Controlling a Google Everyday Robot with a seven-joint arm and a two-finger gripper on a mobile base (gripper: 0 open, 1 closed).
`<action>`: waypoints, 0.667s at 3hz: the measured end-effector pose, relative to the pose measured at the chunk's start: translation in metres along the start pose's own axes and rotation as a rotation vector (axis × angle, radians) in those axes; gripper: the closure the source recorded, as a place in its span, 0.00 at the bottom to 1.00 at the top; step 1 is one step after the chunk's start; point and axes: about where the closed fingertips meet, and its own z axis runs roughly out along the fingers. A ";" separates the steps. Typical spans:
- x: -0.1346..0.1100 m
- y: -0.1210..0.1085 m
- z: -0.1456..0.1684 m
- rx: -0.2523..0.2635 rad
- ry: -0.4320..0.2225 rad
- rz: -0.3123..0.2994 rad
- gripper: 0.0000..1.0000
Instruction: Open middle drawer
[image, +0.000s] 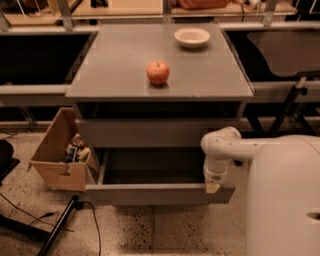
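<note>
Down at the left, a cardboard box (54, 161) of odds and ends sits on the floor, right against the cabinet (115, 65). The middle drawer (150, 194) stands pulled out below a shut drawer front (140, 133), grey tray showing. On top, an apple (158, 73) sits about centre, and a white bowl (192, 37) is near the back edge, towards the right corner. The gripper (213, 186) points down at the right end of the drawer's front edge; how far open it is, can't tell.
</note>
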 end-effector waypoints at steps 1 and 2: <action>0.015 0.025 -0.001 -0.037 0.002 0.011 1.00; 0.013 0.024 -0.001 -0.037 0.002 0.011 1.00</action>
